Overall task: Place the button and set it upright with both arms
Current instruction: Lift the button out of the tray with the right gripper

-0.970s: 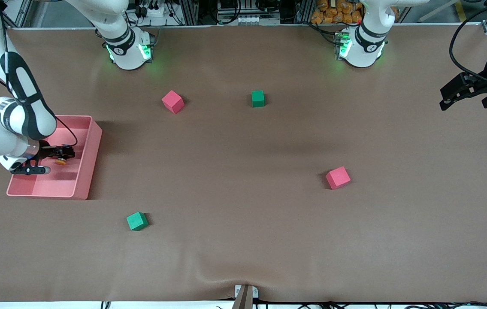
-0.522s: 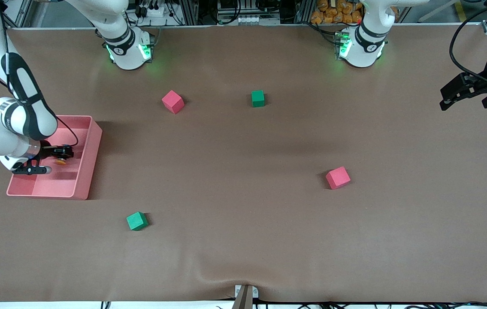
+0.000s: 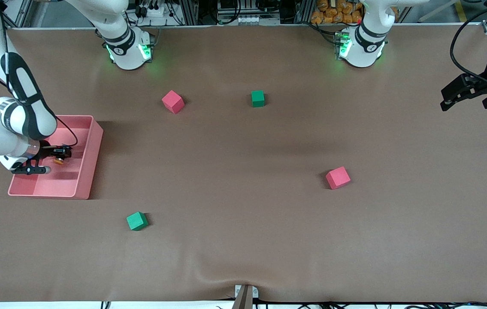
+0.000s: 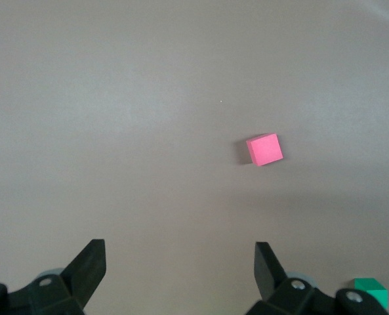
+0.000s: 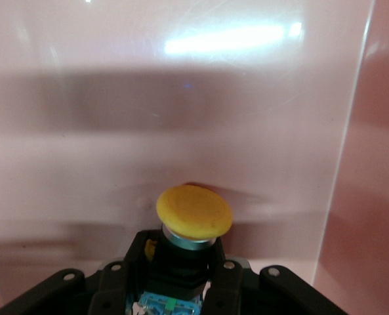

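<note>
The right pincer (image 3: 58, 155) was seen low inside the pink tray (image 3: 84, 171) at the right arm's end of the bench (image 3: 243, 240), with its fingers (image 5: 227, 279) drawn narrow onto the black body of the button (image 3: 58, 161). The grip was taken on the body rather than the cap, presumably so that the part could be carried out of the tray without the rounded cap slipping. In the right wrist view the orange cap (image 5: 194, 211) was shown jutting sideways past the fingertips, so the button's long axis was judged to run across the pincer's own reach, cap to one side and the blue end to the other. Whether the button was touching the tray floor could not be told. It was thus taken to be lying over, not upright, and the righting was judged as not yet done. The left pincer (image 3: 462, 96) was held wide and empty in the air at the left arm's end of the bench, where that arm waited, probably for a handover. Two pink cubes (image 3: 337, 177) and two green cubes (image 3: 137, 221) lay scattered on the bench, well apart from the tray.
</note>
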{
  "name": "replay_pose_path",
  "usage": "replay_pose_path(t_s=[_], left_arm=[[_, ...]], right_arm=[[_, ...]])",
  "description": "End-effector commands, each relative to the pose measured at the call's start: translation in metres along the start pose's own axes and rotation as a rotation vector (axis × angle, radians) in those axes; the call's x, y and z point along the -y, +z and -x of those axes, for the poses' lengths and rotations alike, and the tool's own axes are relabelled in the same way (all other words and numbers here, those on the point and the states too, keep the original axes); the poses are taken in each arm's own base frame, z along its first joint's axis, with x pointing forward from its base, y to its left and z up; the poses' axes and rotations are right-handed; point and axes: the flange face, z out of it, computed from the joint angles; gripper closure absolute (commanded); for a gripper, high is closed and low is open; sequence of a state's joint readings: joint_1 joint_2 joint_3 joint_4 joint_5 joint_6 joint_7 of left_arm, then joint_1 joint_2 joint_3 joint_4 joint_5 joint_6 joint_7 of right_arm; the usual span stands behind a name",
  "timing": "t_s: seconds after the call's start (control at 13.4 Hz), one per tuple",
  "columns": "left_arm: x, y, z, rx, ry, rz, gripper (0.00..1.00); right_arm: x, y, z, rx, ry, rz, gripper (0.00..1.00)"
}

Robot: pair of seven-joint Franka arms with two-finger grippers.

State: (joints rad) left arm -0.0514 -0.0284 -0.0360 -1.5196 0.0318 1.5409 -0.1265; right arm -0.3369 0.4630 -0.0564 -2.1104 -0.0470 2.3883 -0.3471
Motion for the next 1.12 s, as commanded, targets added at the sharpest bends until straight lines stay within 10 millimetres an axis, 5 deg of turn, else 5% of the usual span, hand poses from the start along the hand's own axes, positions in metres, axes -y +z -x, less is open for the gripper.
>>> replay_pose_path(t_s=[0.0, 0.6, 0.82, 1.04], left_arm=[[0.001, -0.003, 0.000, -0.008, -0.007, 0.001, 0.00], [0.002, -0.001, -0.001, -0.007, -0.010, 0.000, 0.00], [0.001, 0.001, -0.002, -0.005, -0.011, 0.000, 0.00], [0.001, 0.003, -0.003, -0.001, -0.011, 0.000, 0.00]], right_arm=[[-0.003, -0.027, 0.003, -0.062, -0.027, 0.015, 1.00], [0.006, -0.162, 0.001, -0.067, -0.044, 0.020, 1.00], [0.047, -0.234, -0.019, -0.012, -0.113, -0.005, 1.00], [0.131, -0.277, -0.041, -0.030, -0.236, -0.022, 1.00]])
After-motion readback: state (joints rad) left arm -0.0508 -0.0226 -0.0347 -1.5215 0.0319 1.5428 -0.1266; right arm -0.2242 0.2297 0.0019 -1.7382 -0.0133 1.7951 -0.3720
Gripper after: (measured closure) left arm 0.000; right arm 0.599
